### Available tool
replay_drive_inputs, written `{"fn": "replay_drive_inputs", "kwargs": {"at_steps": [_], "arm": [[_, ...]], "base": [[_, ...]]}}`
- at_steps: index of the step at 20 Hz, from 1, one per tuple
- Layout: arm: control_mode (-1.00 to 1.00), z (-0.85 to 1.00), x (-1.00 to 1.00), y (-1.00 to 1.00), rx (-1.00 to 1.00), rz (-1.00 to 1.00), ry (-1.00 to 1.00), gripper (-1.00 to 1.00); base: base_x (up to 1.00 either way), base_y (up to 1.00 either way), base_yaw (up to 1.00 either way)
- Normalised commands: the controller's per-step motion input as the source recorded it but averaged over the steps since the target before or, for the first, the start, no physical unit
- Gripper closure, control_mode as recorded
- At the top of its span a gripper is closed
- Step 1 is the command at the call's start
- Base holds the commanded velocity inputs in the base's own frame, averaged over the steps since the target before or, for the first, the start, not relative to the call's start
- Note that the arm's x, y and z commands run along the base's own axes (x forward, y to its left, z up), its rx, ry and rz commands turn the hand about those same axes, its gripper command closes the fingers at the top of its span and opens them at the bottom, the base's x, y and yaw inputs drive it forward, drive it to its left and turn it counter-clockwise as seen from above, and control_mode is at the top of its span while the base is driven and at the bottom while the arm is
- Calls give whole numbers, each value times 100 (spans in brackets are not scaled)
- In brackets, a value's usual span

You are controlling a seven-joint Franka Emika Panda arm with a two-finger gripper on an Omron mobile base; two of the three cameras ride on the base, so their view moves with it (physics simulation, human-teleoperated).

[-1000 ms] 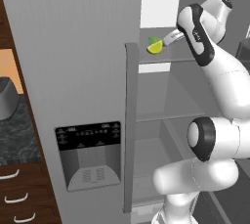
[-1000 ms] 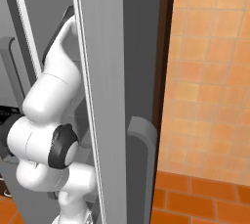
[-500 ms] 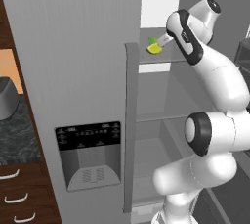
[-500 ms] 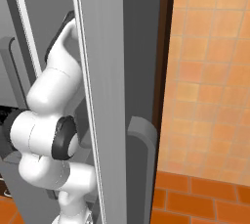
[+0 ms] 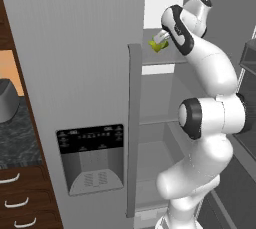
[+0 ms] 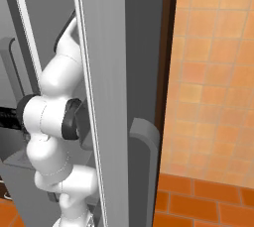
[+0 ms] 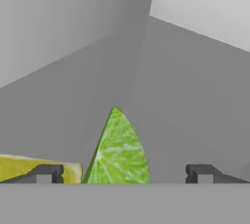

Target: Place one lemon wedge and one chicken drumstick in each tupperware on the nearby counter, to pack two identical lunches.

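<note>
On the top shelf (image 5: 161,59) of the open fridge lies a yellow-green lemon wedge (image 5: 157,46). My gripper (image 5: 161,38) reaches in right at it. In the hand view the lemon wedge (image 7: 119,152) stands point-up between my fingertips (image 7: 46,173), and the gripper (image 7: 124,174) is open and not closed on it. A second lemon wedge (image 7: 27,167) lies at the left, partly behind the left fingertip. The counter (image 5: 17,140) shows at the far left of the left base view. The chicken drumstick and the tupperware are out of view.
The fridge door (image 5: 75,73) with its dispenser panel (image 5: 91,159) stands close to the left of the arm. The other door (image 6: 109,97) and an orange tiled wall (image 6: 213,72) close off the right. Dark drawers (image 5: 17,205) sit under the counter, with a grey pot-like thing (image 5: 7,100) on top.
The hand has swung left and turned in toward the lemon wedge on the top shelf. The jaws have stayed open.
</note>
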Motion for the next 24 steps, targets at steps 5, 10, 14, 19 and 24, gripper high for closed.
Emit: {"fn": "replay_drive_inputs", "kwargs": {"at_steps": [5,10,14,19,24], "arm": [[-100,-69,2,0,-8,0,14,100],[-100,-71,0,0,-8,0,2,100],[-100,-15,-21,-5,-3,4,-12,100],[-100,-6,-74,0,-11,2,-29,100],[-100,-21,-86,6,-14,-6,-17,100]], "base": [[0,0,0],[0,0,0],[0,0,0],[0,0,0],[0,0,0]]}}
